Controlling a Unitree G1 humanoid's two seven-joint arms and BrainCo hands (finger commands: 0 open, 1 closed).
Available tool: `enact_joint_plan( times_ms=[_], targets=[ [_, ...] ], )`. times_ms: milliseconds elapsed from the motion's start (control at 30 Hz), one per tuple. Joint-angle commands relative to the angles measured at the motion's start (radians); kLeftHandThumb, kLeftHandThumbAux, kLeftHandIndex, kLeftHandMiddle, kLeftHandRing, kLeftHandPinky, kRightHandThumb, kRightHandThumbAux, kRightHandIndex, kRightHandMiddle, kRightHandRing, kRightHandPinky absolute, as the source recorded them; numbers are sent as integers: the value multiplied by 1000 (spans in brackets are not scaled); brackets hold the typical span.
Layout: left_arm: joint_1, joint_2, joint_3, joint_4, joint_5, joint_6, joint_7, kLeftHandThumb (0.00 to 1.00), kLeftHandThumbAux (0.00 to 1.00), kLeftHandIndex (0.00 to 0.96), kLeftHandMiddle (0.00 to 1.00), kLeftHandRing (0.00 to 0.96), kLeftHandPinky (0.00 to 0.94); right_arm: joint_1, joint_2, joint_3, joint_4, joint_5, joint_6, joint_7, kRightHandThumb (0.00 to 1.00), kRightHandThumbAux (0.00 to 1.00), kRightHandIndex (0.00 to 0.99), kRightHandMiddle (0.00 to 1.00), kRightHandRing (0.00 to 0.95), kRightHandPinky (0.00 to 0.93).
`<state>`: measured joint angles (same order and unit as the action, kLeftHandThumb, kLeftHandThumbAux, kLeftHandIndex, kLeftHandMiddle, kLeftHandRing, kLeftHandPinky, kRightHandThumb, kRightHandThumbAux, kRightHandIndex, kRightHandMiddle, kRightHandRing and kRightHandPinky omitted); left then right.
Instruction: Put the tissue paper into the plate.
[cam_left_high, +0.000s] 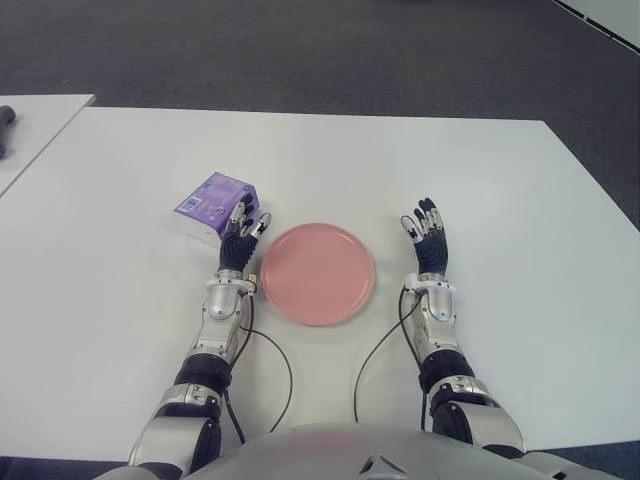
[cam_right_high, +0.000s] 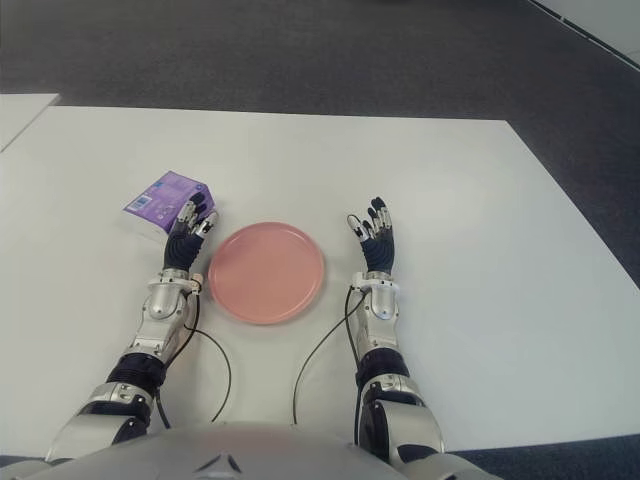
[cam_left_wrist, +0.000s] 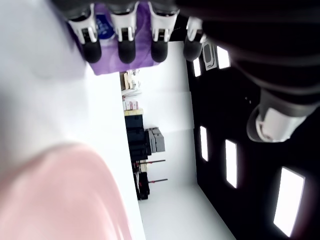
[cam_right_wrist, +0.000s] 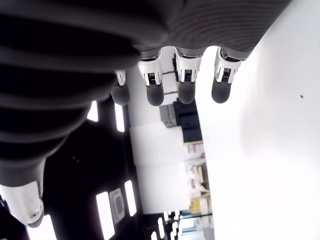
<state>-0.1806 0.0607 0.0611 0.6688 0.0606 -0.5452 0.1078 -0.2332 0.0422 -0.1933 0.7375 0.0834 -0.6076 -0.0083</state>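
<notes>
A white table (cam_left_high: 500, 200) carries a small purple plastic-wrapped pack of tissue paper (cam_left_high: 217, 206) and, just beside it toward the robot's right, a round, shallow pink plate (cam_left_high: 318, 273), which holds nothing. The pack lies flat on the table, outside the plate, at the fingertips of the left hand (cam_left_high: 240, 240). That hand is released: its fingers (cam_left_wrist: 126, 47) extend straight toward the pack, and the left wrist view shows purple wrapping directly behind the fingertips, though contact cannot be confirmed. The right hand (cam_left_high: 427, 240) shows on the far side of the plate from the pack, fingers likewise extended and grasping nothing.

The step in hand appears to be the reach for the pack. To do it well, the left hand should probably advance until the pack lies between thumb and fingers, then close across its narrower sides, since the soft wrapping is likely to yield and slip under a fingertip pinch. A short lift and a move toward the robot's right would bring it over the plate.

Little obstructs the path. The plate's rim lies close to the left wrist, and two thin dark cables (cam_left_high: 275, 365) trail on the table beside the forearms. A second white table (cam_left_high: 40, 120) adjoins this one at far left.
</notes>
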Motion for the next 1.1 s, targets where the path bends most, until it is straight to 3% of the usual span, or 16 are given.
enact_joint_plan(
  times_ms=[33,100,200,300,433,533,733,933,1100],
  targets=[
    [2,2,0,9,9,2,9,0,457,0,0,0,0,43,12,0,78,23,51,22,124,613,21,0,0,0],
    [2,2,0,9,9,0,10,0,457,0,0,0,0,106,29,18,-60,12,78,4,114,621,14,0,0,0],
    [2,4,0,10,9,-3,11,0,458,0,0,0,0,148,39,31,-156,5,110,-11,103,628,8,0,0,0],
    [0,6,-1,16,13,-10,14,0,458,0,0,0,0,88,42,41,-89,-12,140,-35,96,628,11,0,0,0],
    [-3,12,0,21,12,-16,9,0,455,0,0,0,0,87,4,23,17,7,75,2,74,638,4,0,0,0],
    [-3,13,0,22,9,-19,7,0,456,0,0,0,0,41,28,46,-26,-25,116,-52,58,666,7,0,0,0],
    [-2,11,-1,18,5,-26,2,0,463,0,0,0,0,91,20,20,16,34,5,24,40,699,12,0,0,0],
    [-1,14,-2,16,0,-31,-8,0,466,0,0,0,0,58,19,10,53,25,41,7,49,699,12,0,0,0],
    [1,17,-7,7,4,-25,-11,0,471,0,0,0,0,88,31,13,12,34,49,19,71,681,10,0,0,0]
  ],
)
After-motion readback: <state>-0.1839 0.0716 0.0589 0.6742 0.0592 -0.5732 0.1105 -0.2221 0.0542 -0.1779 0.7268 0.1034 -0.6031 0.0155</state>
